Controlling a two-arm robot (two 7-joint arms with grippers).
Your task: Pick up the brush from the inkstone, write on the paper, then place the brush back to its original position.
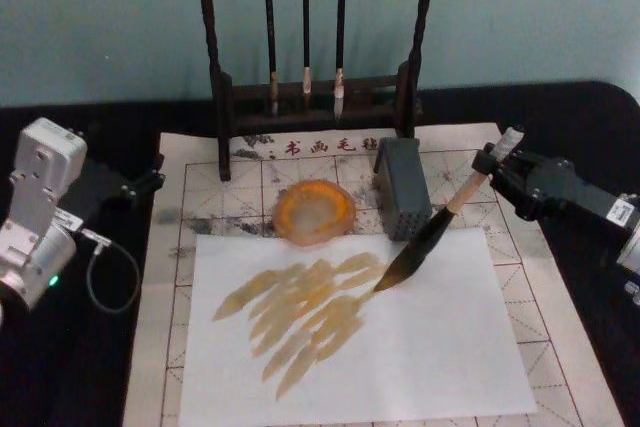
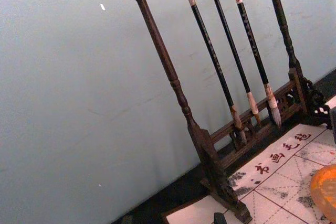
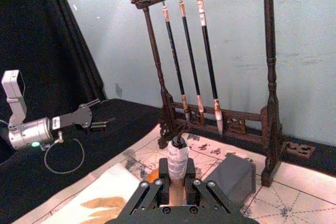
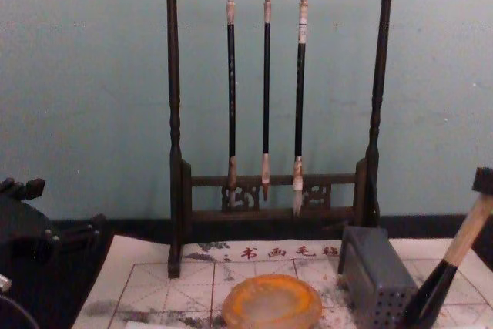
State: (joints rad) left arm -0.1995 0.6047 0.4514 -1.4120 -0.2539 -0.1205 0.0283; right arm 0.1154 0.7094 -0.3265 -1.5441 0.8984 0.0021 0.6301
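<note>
My right gripper (image 1: pixel 495 165) is shut on the upper handle of the brush (image 1: pixel 432 235), which slants down to the left. Its dark bristle tip rests on a plain white sheet (image 1: pixel 430 357), at the right end of a patch of tan strokes (image 1: pixel 300 312). That sheet lies on the red-gridded paper (image 1: pixel 205 197). The round orange inkstone (image 1: pixel 315 210) sits just beyond the white sheet, left of the brush, with nothing on it. In the right wrist view the brush's white end cap (image 3: pixel 177 158) stands between my right gripper's (image 3: pixel 177 184) fingers. The left gripper (image 1: pixel 140 185) is parked off the paper's left edge.
A grey perforated block (image 1: pixel 403 187) stands right of the inkstone, close to the brush's handle. A dark wooden rack (image 1: pixel 225 97) with three thin hanging brushes (image 1: pixel 305 27) stands at the back of the paper. A grey cable loop (image 1: pixel 110 277) lies on the black cloth at left.
</note>
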